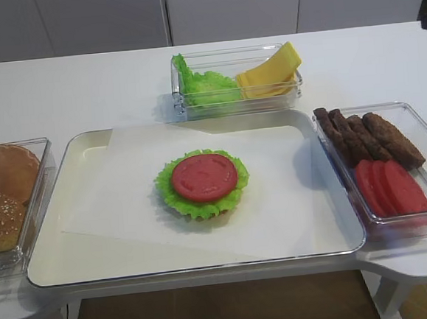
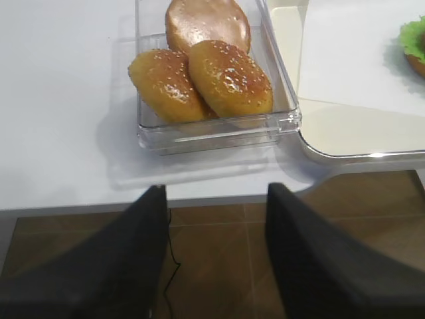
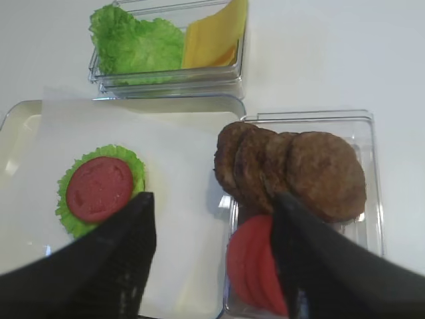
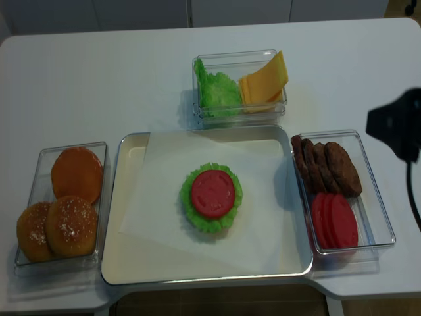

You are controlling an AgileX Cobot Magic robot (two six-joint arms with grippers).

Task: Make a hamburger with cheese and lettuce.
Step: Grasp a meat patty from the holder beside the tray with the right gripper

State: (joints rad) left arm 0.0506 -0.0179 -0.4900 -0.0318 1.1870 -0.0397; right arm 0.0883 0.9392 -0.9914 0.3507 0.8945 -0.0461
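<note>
The hamburger [image 1: 202, 182] is a lettuce-rimmed stack topped by a red tomato slice. It sits mid-tray on white paper and also shows in the right wrist view [image 3: 99, 189] and the realsense view [image 4: 212, 195]. The cheese [image 1: 270, 74] is pale-yellow slices fanned in the back clear box, also seen in the right wrist view [image 3: 216, 36]. My right gripper [image 3: 212, 199] is open and empty, above the tray's right edge beside the patty box. My left gripper [image 2: 216, 191] is open and empty, off the table's front edge below the bun box.
Loose lettuce [image 1: 206, 86] shares the cheese box. A clear box on the right holds brown patties [image 1: 367, 136] and tomato slices [image 1: 389, 186]. A clear box on the left holds bun halves [image 2: 212, 73]. The cream tray [image 1: 58, 253] fills the middle. A dark arm part [image 4: 395, 125] shows at the far right.
</note>
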